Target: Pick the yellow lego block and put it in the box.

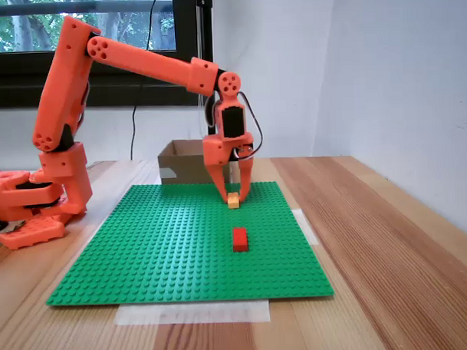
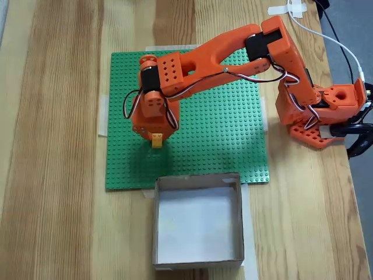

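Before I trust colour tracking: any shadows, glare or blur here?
In a fixed view from the side, the window backlights evenly and the yellow block is sharp. In a fixed view from above, the arm shades the green mat, and the box floor looks pale.

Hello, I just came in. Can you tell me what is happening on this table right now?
An orange robot arm is working over a green lego baseplate taped to a wooden table. Its gripper points down with its fingers around the yellow lego block, which sits at or just above the plate; whether it is lifted yet is hard to tell. A red lego brick lies untouched on the plate. The box stands open beside the plate, with no brick inside.
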Controlling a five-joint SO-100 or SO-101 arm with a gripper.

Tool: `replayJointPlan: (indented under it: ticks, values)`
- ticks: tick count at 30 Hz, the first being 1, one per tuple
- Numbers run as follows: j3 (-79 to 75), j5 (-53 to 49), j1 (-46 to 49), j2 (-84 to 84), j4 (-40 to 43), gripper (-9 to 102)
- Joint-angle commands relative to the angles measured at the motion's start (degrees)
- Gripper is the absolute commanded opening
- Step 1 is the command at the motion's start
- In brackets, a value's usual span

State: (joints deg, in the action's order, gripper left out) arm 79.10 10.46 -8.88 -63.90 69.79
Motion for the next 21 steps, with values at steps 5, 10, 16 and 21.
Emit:
replayJointPlan:
  ticks: [5,10,16,21]
  values:
    - [-0.62,-0.35,0.44,-1.58,-0.26,2]
    - [1.49,-0.79,0.79,-5.36,0.00,2]
    - [2.90,-0.44,1.23,-9.49,2.29,2]
    - [3.87,-0.35,0.88,-12.92,2.81,1]
